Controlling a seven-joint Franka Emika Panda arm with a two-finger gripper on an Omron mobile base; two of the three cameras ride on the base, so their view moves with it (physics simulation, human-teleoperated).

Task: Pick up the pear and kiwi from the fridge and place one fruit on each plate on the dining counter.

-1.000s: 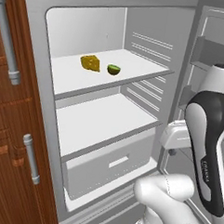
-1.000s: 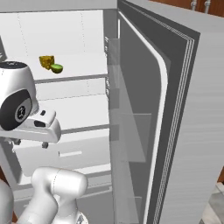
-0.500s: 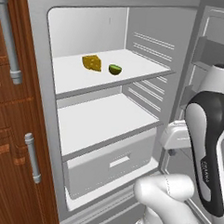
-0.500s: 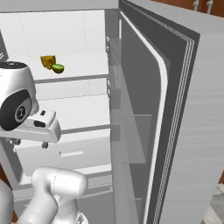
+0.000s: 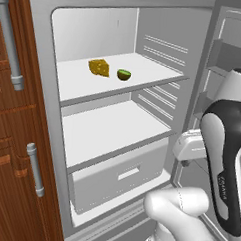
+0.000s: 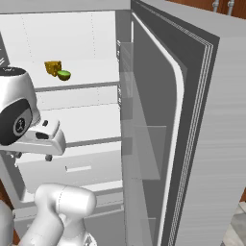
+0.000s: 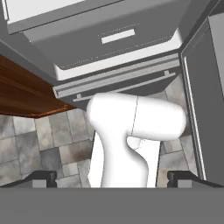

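Likely light, smooth and roll-prone, the kiwi (image 5: 124, 74) at upper centre wants a grip across its middle; fingers (image 7: 43, 178) spread wide, empty.

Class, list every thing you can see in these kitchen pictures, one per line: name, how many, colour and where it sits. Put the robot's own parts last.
fridge: one, grey outside, white inside, door swung open to the right.
shelves: two, white, inside the fridge, one above the other.
drawer: one, white, below the lower shelf, closed.
cheese wedge: one, orange-yellow, on the upper shelf.
kiwi: one, green, on the upper shelf just right of the cheese wedge.
wooden cabinet: one, brown with grey handles, left of the fridge.
floor: grey tiles, in front of the fridge.
gripper: one, dark fingertips, open, pointing down at the floor, holding nothing.
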